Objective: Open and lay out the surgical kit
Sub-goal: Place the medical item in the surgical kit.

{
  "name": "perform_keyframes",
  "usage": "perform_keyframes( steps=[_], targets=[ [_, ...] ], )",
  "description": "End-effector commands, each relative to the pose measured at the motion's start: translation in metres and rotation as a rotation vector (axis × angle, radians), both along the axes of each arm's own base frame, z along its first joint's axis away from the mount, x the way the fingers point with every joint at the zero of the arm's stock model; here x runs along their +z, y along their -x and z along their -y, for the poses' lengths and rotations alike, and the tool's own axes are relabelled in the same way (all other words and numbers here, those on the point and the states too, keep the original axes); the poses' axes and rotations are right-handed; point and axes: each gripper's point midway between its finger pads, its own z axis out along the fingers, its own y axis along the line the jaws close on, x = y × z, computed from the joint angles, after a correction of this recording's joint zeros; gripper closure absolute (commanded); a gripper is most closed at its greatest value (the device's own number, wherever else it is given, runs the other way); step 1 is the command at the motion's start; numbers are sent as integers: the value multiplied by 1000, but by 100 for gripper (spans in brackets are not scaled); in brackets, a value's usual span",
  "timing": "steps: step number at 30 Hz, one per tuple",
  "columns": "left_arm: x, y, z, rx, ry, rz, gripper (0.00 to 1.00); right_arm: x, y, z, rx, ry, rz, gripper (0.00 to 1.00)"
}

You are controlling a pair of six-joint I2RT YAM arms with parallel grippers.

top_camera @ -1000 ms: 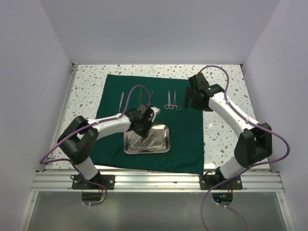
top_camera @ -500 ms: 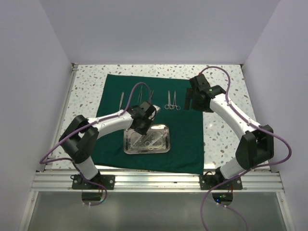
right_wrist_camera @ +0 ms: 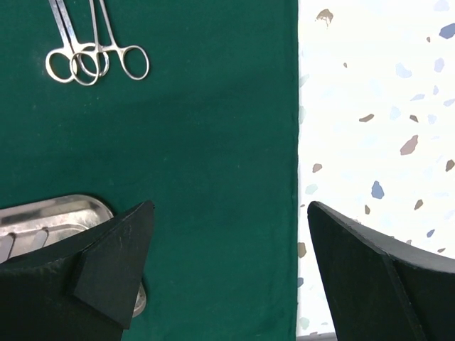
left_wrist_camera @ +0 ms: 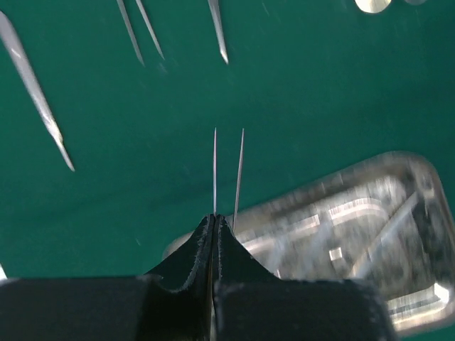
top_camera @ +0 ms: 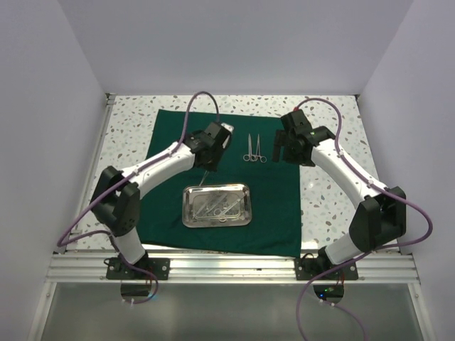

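Starting at the near side: steel tray (top_camera: 217, 224) sits on the green cloth (top_camera: 274, 206) with a few tools in it. What about the hands?

Reply: left hand (left_wrist_camera: 215, 220) is pinched tight on thin tweezers (left_wrist_camera: 215, 170), over the cloth just past the tray. Right hand (right_wrist_camera: 229, 207) gapes wide and holds nothing, straddling the cloth's right edge and the speckled surface (right_wrist_camera: 370, 106). Ring-handled forceps (top_camera: 254, 149) lie farther back.

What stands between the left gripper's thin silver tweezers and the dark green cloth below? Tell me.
Nothing visible. The left gripper is shut on the thin silver tweezers over bare dark green cloth; other silver instruments lie beyond the tips, the shiny steel tray aside.
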Motion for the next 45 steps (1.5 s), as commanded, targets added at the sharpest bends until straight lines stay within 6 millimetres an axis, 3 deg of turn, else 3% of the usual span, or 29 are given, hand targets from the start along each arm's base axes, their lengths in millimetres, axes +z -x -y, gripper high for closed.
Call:
perform_keyframes(
  steps=[1,5,7,11,17,20,31,34,35,37,40,41,43,45],
  targets=[
    [18,-57,-7,85,1,112,100,22,3,-4,-5,-58,41,7],
    [18,-118,-5,150,68,158,100,26,12,-6,0,-84,31,8],
    [15,-138,-1,169,96,164,100,26,16,-7,-1,-96,21,9],
    [1,-188,20,188,209,165,100,22,32,-1,-18,-92,-10,9],
    [-23,-232,52,189,286,167,100,19,49,6,-41,-85,-36,10],
    [-32,-240,52,209,278,161,99,19,54,11,-53,-66,-43,10],
    [-24,-226,10,266,205,189,98,17,49,12,-49,-54,-39,9],
    [-27,-218,10,245,204,164,86,18,44,9,-43,-59,-33,9],
    [-28,-215,10,239,206,155,65,19,43,9,-41,-60,-30,9],
    [-23,-208,9,236,209,146,47,21,40,7,-37,-62,-27,9],
    [-15,-198,6,228,216,143,41,22,37,5,-30,-66,-21,9],
    [6,-195,5,222,235,172,41,21,37,5,-26,-64,-24,9],
    [29,-181,0,204,248,192,42,20,35,4,-24,-71,-21,10],
    [41,-165,1,169,267,191,43,19,35,2,-18,-75,-23,10]
  ],
)
